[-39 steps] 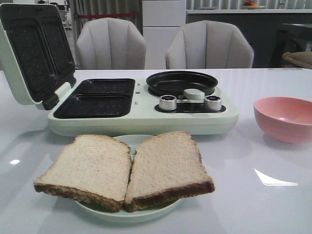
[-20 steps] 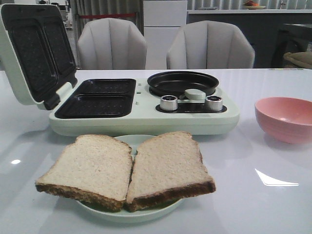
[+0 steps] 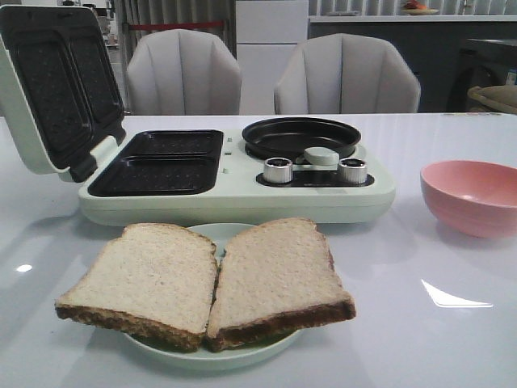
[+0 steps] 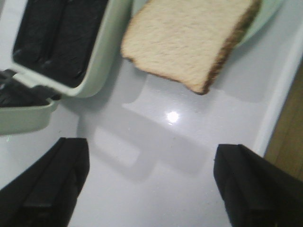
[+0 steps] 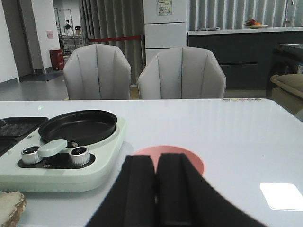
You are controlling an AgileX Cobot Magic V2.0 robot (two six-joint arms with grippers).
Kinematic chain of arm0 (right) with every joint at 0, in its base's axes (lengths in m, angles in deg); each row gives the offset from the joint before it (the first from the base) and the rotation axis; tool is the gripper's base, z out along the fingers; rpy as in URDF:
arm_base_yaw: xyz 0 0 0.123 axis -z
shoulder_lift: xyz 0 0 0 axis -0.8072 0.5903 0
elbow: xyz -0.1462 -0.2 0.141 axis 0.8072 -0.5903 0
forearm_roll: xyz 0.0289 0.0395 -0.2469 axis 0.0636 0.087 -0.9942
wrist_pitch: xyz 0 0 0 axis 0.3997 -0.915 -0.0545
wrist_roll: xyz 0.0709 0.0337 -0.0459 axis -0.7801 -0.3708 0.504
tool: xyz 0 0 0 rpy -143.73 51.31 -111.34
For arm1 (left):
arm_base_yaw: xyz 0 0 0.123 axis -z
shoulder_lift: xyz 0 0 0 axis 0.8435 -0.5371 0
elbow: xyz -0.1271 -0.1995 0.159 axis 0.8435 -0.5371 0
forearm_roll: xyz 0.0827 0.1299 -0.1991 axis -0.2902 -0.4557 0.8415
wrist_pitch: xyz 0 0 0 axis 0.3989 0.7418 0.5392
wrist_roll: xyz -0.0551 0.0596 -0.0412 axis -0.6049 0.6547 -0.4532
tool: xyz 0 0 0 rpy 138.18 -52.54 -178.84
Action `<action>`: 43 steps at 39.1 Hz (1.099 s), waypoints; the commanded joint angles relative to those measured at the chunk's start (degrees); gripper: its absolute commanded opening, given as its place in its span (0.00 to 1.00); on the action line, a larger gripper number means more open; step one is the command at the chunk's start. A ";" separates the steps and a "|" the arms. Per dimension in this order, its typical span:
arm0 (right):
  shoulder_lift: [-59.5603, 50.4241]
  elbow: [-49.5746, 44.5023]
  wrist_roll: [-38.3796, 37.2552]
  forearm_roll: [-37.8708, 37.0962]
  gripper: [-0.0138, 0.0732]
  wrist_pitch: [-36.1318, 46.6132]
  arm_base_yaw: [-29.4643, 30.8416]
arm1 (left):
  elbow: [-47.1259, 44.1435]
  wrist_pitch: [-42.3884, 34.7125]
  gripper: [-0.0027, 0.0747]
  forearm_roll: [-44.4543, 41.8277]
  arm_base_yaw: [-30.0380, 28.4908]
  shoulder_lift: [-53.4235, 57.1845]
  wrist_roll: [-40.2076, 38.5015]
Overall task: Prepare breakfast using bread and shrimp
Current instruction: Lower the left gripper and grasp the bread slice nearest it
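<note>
Two slices of bread (image 3: 149, 279) (image 3: 275, 275) lie side by side on a pale green plate (image 3: 210, 357) at the front of the table. In the left wrist view one slice of bread (image 4: 189, 40) overhangs the plate (image 4: 267, 16). My left gripper (image 4: 151, 187) hovers open over bare table beside it, with nothing between its fingers. In the right wrist view my right gripper (image 5: 156, 189) is mostly shut, well above the table just in front of the pink bowl (image 5: 195, 163). No shrimp shows in any view. Neither gripper appears in the front view.
A pale green breakfast maker (image 3: 234, 198) stands behind the plate with its lid (image 3: 48, 89) raised, two dark grill wells (image 3: 157, 162) and a round black pan (image 3: 300, 136). The pink bowl (image 3: 472, 194) sits at the right. The table's edge (image 4: 279, 109) runs near the left gripper.
</note>
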 commanded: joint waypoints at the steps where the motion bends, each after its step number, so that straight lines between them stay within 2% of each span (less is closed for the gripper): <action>1: -1.16 0.93 0.16 -0.57 0.33 4.50 0.32 | 2.65 -0.83 0.79 -6.19 4.33 -5.54 -4.27; 7: -1.16 0.93 0.16 -0.57 0.33 4.50 0.32 | 5.17 -1.71 0.79 -13.01 5.18 -14.82 -11.05; 18: -1.16 0.93 0.16 -0.57 0.33 4.50 0.32 | 9.83 -1.61 0.79 -16.11 5.18 -27.21 -11.19; 24: -1.16 0.93 0.16 -0.57 0.33 4.50 0.32 | 10.77 -2.22 0.79 -16.20 5.18 -30.42 -11.19; 35: -1.16 0.93 0.16 -0.57 0.33 4.50 0.32 | 11.09 -3.03 0.79 -21.70 4.84 -34.21 -11.19; 43: -1.16 0.93 0.16 -0.57 0.33 4.50 0.32 | 13.06 -2.71 0.79 -25.65 1.57 -37.35 -12.02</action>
